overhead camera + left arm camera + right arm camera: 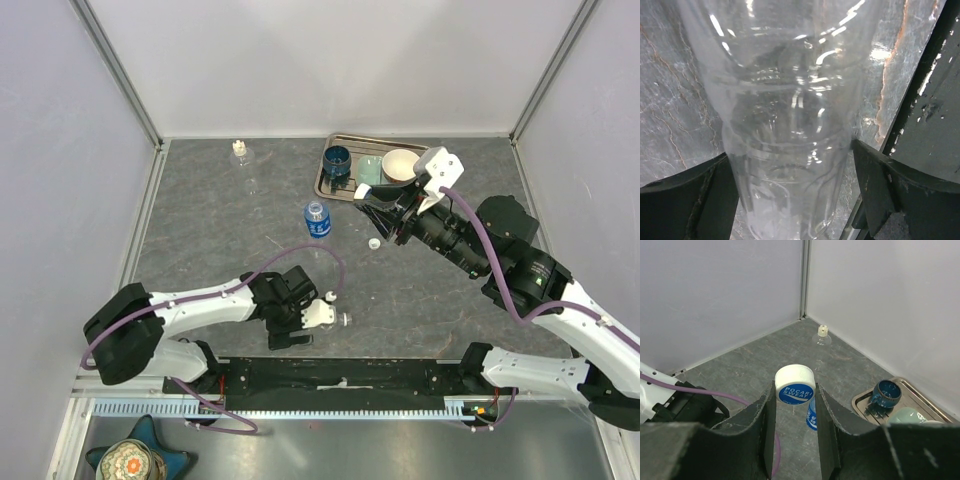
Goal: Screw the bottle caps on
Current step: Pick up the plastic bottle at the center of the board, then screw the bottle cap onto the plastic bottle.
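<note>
My right gripper [794, 392] is shut on a white bottle cap [795, 384] with a blue printed top and holds it above the table; in the top view this gripper [378, 208] is near the tray. My left gripper [792, 170] is open and closing around a clear bottle [790, 100], which fills its view; in the top view this gripper [318, 310] is low near the front edge. A blue-labelled bottle [317, 220] stands upright mid-table and shows behind my right fingers [811, 416]. A loose white cap [374, 243] lies on the table. A clear bottle with a cream cap [240, 153] stands far back left [823, 335].
A metal tray [328, 185] at the back holds a dark blue cup [337, 160], a white-and-tan bowl [402, 165] and a pale green dish [368, 168]. Grey walls close in the back and both sides. A black rail [340, 380] runs along the front edge.
</note>
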Controlling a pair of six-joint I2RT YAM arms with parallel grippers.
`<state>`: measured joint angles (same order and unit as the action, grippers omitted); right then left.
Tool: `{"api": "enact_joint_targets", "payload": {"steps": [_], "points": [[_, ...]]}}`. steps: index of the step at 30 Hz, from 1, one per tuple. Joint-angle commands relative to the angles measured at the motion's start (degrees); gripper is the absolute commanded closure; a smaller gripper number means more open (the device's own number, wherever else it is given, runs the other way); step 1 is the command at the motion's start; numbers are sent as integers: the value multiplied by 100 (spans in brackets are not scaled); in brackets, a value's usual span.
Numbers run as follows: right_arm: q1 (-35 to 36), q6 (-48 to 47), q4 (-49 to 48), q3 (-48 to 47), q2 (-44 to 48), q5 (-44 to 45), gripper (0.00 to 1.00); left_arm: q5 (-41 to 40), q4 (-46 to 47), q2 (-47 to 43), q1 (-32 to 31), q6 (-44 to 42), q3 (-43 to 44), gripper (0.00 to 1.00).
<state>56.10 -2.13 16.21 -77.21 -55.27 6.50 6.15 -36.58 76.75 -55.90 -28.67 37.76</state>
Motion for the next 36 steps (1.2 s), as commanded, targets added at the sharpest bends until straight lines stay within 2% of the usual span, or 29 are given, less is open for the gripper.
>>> {"api": "enact_joint_targets", "payload": {"steps": [1, 4, 5, 12, 15, 18, 19, 25, 28, 33, 36], "points": [[7, 81, -109, -154, 25, 27, 66, 18, 713, 253, 123, -236, 47, 12], [7, 108, -91, -154, 42, 27, 66, -44, 810, 235, 149, -183, 83, 24], [7, 108, -83, -163, 42, 18, 66, -44, 819, 244, 149, -175, 117, 31], [7, 151, -4, -198, 34, -17, 67, -263, 740, 121, 158, -183, 91, 55], [7, 152, 93, -242, -10, -140, 67, -421, 337, -308, 176, -227, 310, 55], [7, 169, 356, -303, -98, -377, 67, -466, -532, -976, 176, -411, 907, 57], [7, 195, 522, -303, -107, -456, 67, -475, -987, -1169, 193, -481, 1318, 58], [7, 204, 1243, -312, -72, -1194, 69, -475, -2063, -2146, 228, -772, 2760, 64], [7, 178, 1762, -601, -133, -1449, 69, -378, -2362, -2532, 237, -737, 2974, 71], [7, 64, 2893, -1454, -362, -2177, 66, -316, -2521, -3051, 237, -702, 2904, 73], [7, 20, 3509, -1832, -651, -2513, 65, -325, -2661, -3035, 246, -719, 3000, 74]]}}
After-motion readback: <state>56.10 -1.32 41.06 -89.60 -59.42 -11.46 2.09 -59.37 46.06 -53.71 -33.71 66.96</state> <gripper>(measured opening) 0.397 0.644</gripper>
